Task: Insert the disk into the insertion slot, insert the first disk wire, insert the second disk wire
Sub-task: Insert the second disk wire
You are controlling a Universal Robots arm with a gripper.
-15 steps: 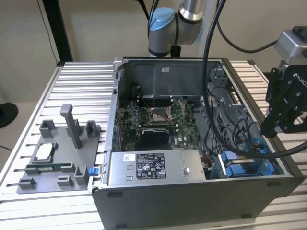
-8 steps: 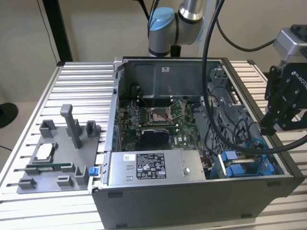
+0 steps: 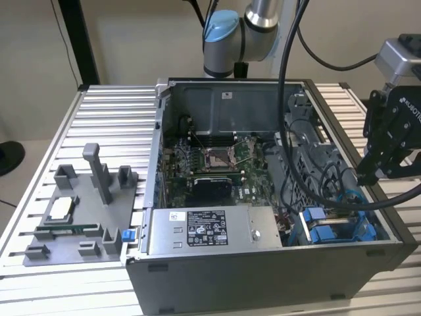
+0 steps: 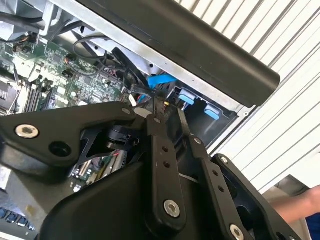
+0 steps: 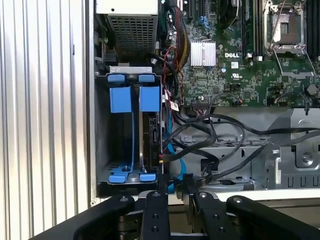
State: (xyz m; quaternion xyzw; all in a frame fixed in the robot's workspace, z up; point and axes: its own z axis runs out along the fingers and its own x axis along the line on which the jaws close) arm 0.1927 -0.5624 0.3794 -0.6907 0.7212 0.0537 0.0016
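The insertion slot is a grey cage with blue clips at the case's edge. In the exterior view the insertion slot lies at the case's near corner on the exterior view's right. The disk stands edge-on in the bay nearer the motherboard, its blue carrier on top. A black wire end lies against the disk's far end, beside a blue wire. My gripper hangs just above that wire end. The gripper hovers over the case's wall, and the gripper points at the cage.
The open case holds a motherboard, a silver power-supply box and looping black cables. A grey fixture tray with small parts sits on the ribbed table at the exterior view's left. A person's hand shows beside the table.
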